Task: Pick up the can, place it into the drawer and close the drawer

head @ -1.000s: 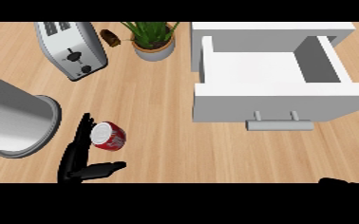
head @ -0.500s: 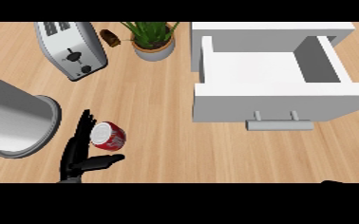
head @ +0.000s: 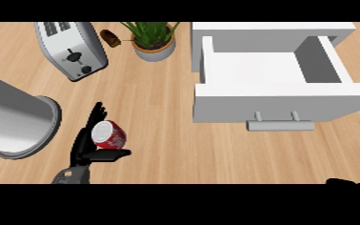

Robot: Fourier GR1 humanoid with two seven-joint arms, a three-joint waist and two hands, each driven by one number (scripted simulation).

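Head view: my left hand [head: 85, 145] cups the can [head: 109, 134], fingers spread along its far left side and thumb stretched under it, touching it. The can stands upright on the counter [head: 169, 143], well left of the drawer [head: 271, 83], which stands pulled open with its handle toward me. Also left of the drawer stand a plant [head: 153, 40] and a toaster [head: 70, 48]. My right hand [head: 345, 182] barely shows below the drawer's right corner; whether its fingers are spread or curled I cannot tell.
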